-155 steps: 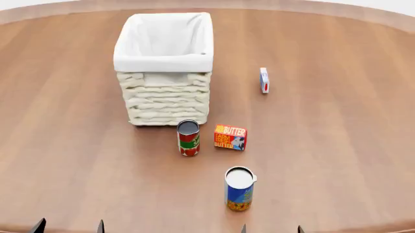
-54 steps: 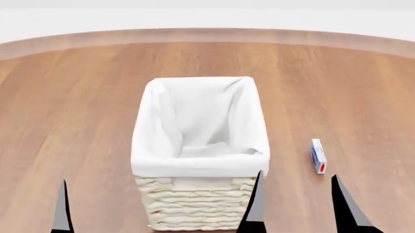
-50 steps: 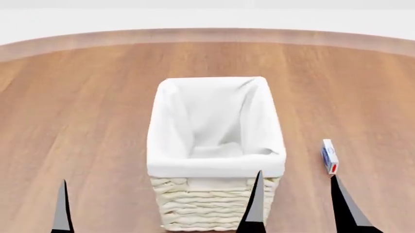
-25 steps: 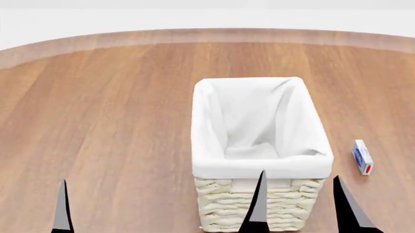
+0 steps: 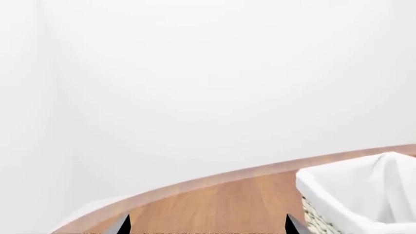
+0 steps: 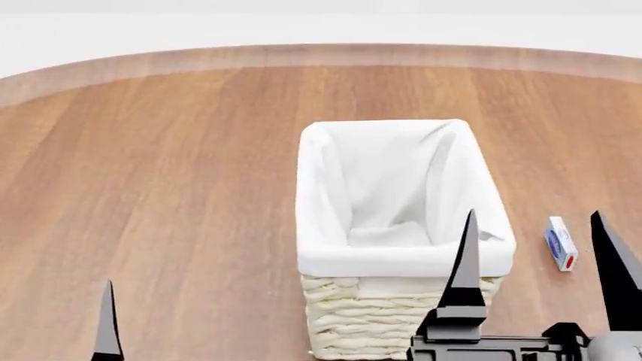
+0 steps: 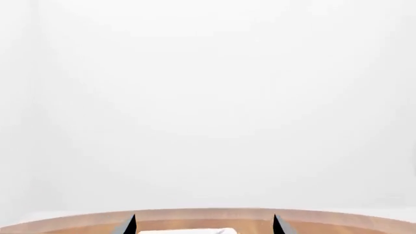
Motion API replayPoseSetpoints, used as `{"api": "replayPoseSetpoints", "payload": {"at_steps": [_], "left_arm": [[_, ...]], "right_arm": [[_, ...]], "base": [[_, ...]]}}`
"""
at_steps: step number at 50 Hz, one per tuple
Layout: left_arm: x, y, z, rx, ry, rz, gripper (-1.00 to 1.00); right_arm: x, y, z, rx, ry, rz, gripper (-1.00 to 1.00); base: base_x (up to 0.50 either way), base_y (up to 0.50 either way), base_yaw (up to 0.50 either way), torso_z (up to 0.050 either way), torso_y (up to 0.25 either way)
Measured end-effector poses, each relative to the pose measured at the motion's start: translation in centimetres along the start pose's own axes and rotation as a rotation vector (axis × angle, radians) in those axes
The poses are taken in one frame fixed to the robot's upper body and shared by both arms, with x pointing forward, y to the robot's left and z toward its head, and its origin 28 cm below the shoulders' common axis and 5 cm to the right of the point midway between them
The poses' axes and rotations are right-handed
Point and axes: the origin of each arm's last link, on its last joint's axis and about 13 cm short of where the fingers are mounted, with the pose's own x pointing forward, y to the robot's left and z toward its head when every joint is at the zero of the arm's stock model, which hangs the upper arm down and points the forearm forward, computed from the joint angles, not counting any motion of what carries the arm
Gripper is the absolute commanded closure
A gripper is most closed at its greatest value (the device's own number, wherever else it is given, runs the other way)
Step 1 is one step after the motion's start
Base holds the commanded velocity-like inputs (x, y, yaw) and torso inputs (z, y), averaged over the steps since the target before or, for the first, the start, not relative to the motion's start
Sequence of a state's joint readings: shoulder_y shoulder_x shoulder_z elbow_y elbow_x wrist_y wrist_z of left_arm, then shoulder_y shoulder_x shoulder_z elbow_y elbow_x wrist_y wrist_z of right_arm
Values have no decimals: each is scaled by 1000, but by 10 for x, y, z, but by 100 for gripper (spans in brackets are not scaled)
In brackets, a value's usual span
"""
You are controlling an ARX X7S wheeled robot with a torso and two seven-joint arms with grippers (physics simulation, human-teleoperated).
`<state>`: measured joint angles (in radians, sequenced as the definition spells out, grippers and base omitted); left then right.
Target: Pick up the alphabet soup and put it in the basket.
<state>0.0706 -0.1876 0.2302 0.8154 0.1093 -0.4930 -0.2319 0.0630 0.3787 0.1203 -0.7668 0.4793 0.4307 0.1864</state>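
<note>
The cream-white wicker basket [image 6: 401, 226] with a white cloth lining stands on the wooden table [image 6: 171, 188]; its inside shows only cloth. The alphabet soup can is out of view in every frame. My right gripper [image 6: 539, 259] is open and empty, raised at the basket's near right corner, one finger [image 6: 465, 263] in front of the rim. The right wrist view shows its gripper [image 7: 204, 225] wide apart over the basket's rim [image 7: 188, 230]. My left gripper [image 5: 208, 226] is open and empty, to the left of the basket [image 5: 357, 195]; one finger [image 6: 107, 320] shows in the head view.
A small white and blue box [image 6: 561, 243] lies on the table right of the basket, between my right gripper's fingers as the head view shows it. The table's curved far edge [image 6: 321, 54] runs behind the basket.
The head view first rose off the cans, then the basket slid right in it. In the last half second my right gripper has risen and shifted right, its body now showing.
</note>
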Motion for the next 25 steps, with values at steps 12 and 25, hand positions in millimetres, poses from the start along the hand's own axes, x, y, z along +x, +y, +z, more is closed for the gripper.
{"api": "replayPoseSetpoints", "payload": {"at_steps": [12,25], "left_arm": [[2,-1,-3,1,8,-6,-100],[3,-1,-5,2,15,-5,-100]], "right_arm": [[2,-35,0,-87,25,-51,-100],[-21,-63,-9,-131,89,-85,-100]], "base": [[0,0,0,0,0],[0,0,0,0,0]]}}
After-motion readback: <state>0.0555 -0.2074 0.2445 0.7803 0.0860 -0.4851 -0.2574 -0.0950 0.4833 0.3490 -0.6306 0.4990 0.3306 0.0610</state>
